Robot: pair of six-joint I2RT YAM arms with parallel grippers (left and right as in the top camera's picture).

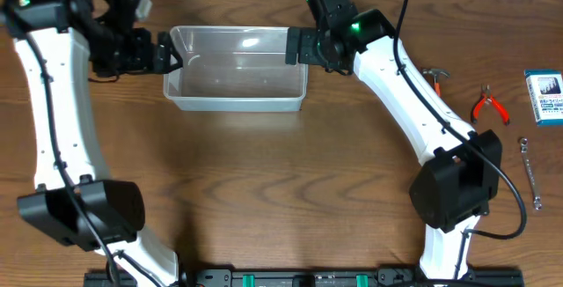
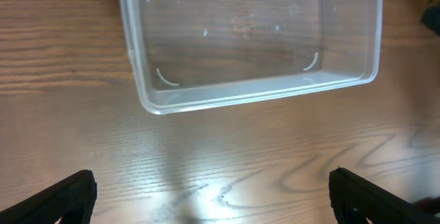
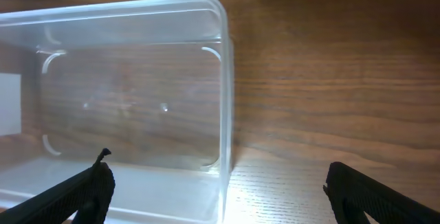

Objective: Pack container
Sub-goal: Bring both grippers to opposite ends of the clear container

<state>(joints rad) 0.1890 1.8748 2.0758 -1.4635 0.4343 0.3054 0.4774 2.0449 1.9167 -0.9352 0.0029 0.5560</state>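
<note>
Brown wood-grain bench [image 1: 264,190], w/ a glare patch showing in each wrist view. The bin [image 1: 236,77], clear plastic w/ rounded corners and a rim, sat upright at the far-centre of the bench, long side running left-right, between the two arms. Wood grain showed thru its base.

The left pincer [image 1: 169,56] hung just beside the bin's left end, jaws spread wide and holding nothing. In the left wrist view its fingers [image 2: 58,200] sat at the bottom corners w/ bare bench between them and the bin ahead, not touching.

The right pincer [image 1: 292,47] was at the bin's right end, near the far corner, also spread wide and holding nothing. In the right wrist view the bin's end wall ran between its two fingers [image 3: 375,196], one on the inner side, the other out over the bench. Whether either touched the plastic couldn't be told.

Well off to the right, apart from the bin, lay red-handled pliers [image 1: 489,106], a blue-and-white card pack [image 1: 544,97] and a wrench [image 1: 530,172]. A small tool [image 1: 435,75] lay part-hidden by the right arm, type unclear.
</note>
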